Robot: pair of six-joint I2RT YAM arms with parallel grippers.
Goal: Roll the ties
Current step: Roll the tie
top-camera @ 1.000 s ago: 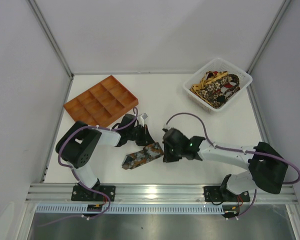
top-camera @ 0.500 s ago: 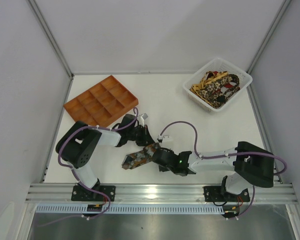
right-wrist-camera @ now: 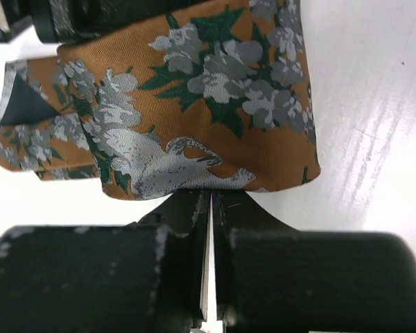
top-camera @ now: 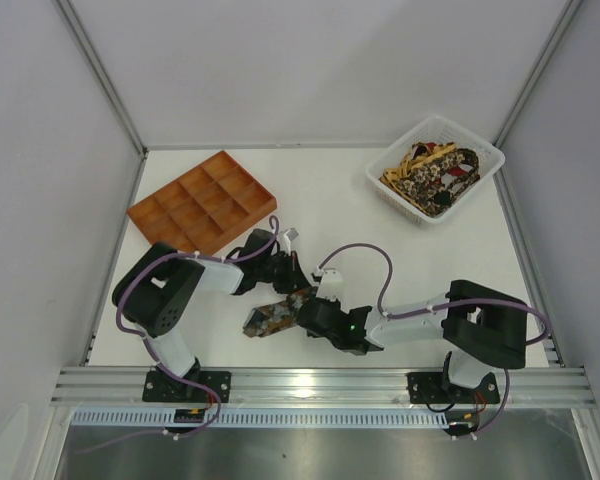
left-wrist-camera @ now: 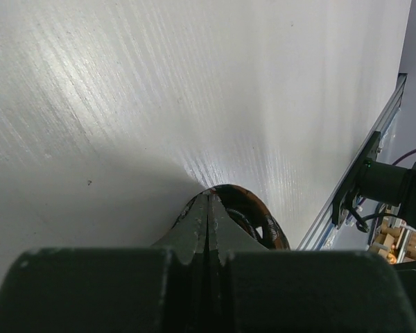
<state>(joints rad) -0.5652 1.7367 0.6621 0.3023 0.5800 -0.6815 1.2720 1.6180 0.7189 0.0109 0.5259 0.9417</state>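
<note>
One tie (top-camera: 270, 318), brown-orange with grey flowers and green leaves, lies folded in a short bundle near the table's front. My left gripper (top-camera: 293, 281) is shut, its tips (left-wrist-camera: 208, 198) pressed together at the tie's (left-wrist-camera: 260, 216) far end, with the curved fabric showing just beyond them. My right gripper (top-camera: 301, 313) is shut as well, its tips (right-wrist-camera: 211, 194) against the folded near edge of the tie (right-wrist-camera: 194, 104); no fabric shows between the fingers. More ties (top-camera: 430, 176) are heaped in the white basket (top-camera: 472, 134).
An orange compartment tray (top-camera: 200, 200) sits at the back left, close behind the left arm. The white basket stands at the back right. The metal front rail (left-wrist-camera: 360, 182) runs just beyond the tie. Both arms crowd the front centre.
My right arm swung left and toward the front edge, coming round to the tie's near side, and its jaws stayed shut. The left gripper barely moved.
</note>
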